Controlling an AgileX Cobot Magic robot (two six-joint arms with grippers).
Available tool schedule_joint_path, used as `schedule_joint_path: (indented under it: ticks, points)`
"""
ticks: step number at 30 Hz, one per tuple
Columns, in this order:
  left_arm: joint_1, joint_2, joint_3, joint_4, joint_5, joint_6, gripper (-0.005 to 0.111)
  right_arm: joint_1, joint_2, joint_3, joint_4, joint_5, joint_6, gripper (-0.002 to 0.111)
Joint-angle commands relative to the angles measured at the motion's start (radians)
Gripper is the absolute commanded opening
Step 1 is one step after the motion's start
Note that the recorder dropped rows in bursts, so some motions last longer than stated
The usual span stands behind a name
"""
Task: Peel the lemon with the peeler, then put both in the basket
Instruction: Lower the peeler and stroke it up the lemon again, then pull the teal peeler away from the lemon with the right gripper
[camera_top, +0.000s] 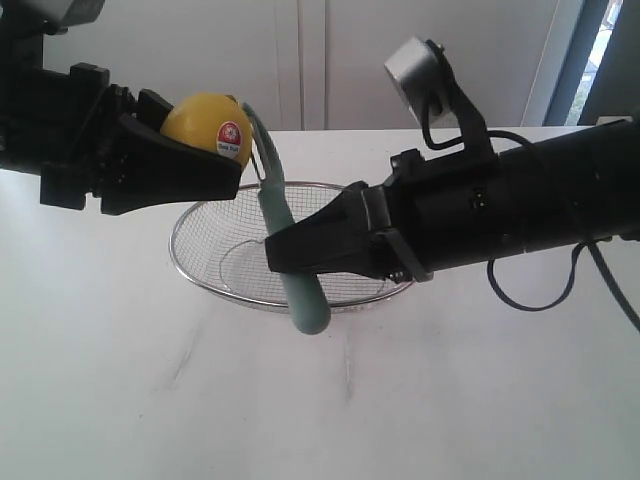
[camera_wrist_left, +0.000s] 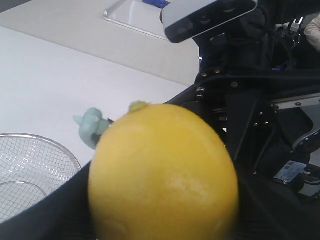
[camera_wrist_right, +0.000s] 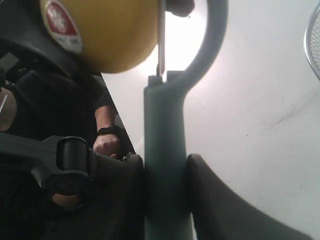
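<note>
We see a white table (camera_top: 130, 400) filling the lower half of the exterior view, its top faintly streaked with grey. Behind it, across the upper part of the frame, stands a pale wall (camera_top: 350, 60) of flat panels, with thin vertical seams near the upper middle. At the upper right a dark-framed window (camera_top: 603, 45) shows daylight and some green outside. The light on the table is soft and even, with weak shadows.

Left of the peeler (camera_top: 276, 205), the lemon (camera_top: 203, 126) — basket (camera_top: 203, 268) below both.
</note>
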Motion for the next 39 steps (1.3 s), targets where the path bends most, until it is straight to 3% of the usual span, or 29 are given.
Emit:
schedule_joint_path:
  ticks: [1, 39]
  points:
    - [-0.004, -0.014, 0.003, -0.036, 0.017, 0.005, 0.0, 0.001, 0.0, 0.003, 0.032, 0.014, -0.033, 0.0]
    - [-0.004, -0.014, 0.003, -0.036, 0.011, 0.005, 0.0, 0.001, -0.093, 0.003, -0.015, -0.075, -0.113, 0.0]
